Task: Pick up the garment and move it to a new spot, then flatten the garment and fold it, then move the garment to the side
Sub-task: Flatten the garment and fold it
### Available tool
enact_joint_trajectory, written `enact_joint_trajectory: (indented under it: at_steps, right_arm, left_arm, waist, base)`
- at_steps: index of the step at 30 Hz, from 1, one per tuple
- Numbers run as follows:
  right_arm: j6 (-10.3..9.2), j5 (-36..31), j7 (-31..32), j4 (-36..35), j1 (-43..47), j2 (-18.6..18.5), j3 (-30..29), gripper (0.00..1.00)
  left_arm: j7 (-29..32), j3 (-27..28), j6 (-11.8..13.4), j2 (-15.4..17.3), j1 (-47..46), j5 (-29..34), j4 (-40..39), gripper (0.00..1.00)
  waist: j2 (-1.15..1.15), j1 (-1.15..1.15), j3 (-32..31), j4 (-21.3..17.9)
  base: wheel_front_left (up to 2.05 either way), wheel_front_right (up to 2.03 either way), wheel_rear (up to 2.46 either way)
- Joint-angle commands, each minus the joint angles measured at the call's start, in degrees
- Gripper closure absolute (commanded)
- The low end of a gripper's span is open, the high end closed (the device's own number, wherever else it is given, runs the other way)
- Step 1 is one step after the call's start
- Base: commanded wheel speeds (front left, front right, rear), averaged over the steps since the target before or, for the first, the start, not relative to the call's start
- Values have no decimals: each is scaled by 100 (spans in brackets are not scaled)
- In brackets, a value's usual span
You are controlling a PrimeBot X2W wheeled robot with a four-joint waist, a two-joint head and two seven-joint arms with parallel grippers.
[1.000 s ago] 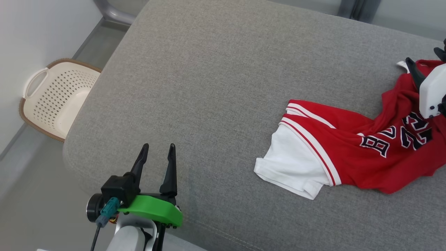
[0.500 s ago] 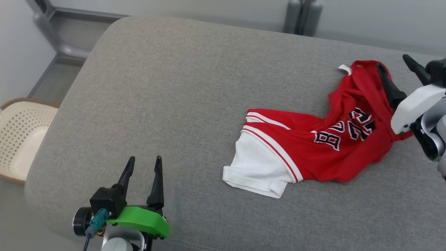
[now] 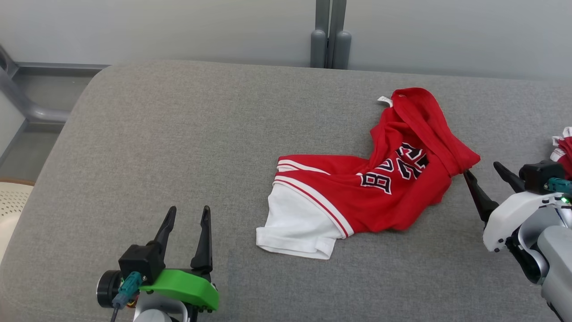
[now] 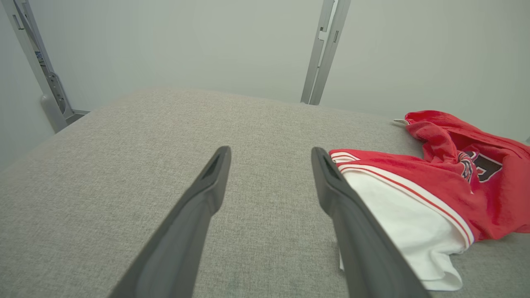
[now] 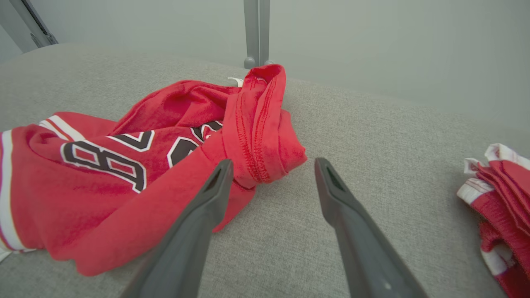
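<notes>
Left tool: 2 black fingers, green mount, teal plug; right tool: white shell.

Two garments, two end effectors, one basket.

surface: grey woven cushion spread across centre | wall: pale, plain, seen at 12 o'clock | post: twin grey uprights set against wall at 12 o'clock | floor: grey, with bent grey pipe, seen at 10 o'clock | basket: cream, perforated, at 9 o'clock
</notes>
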Motion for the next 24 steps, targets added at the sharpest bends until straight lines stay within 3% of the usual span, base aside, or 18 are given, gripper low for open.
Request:
enact_joint_trajectory:
  at_steps: [1,16,17,18,19,24]
  right_arm:
    - [-6,-67,65,12,33,18,-15,0]
    - [-6,-20,585,880,-613,194,293,0]
    - [-6,-37,567,930,-639,186,331,29]
    - [-6,-42,542,978,-673,185,369,86]
    - [-6,-43,509,993,-700,189,404,100]
    - [-6,-62,351,923,-811,60,562,100]
  left_arm:
    - [-1,-1,2,16,-54,-50,18,0]
    - [-1,-67,-49,-78,-316,-100,78,0]
    - [-1,-70,-54,-84,-317,-100,88,0]
    - [-1,-66,-45,-92,-318,-100,99,0]
    - [-1,-58,-39,-96,-315,-100,101,0]
    - [-1,0,-16,-105,-183,-83,141,0]
  waist:
    - [0,0,52,68]
    - [0,0,516,558]
    - [0,0,518,585]
    - [0,0,514,606]
    - [0,0,507,619]
    - [0,0,358,584]
  base:
    - [0,0,0]
    - [0,0,0]
    - [0,0,0]
    - [0,0,0]
    - [0,0,0]
    - [0,0,0]
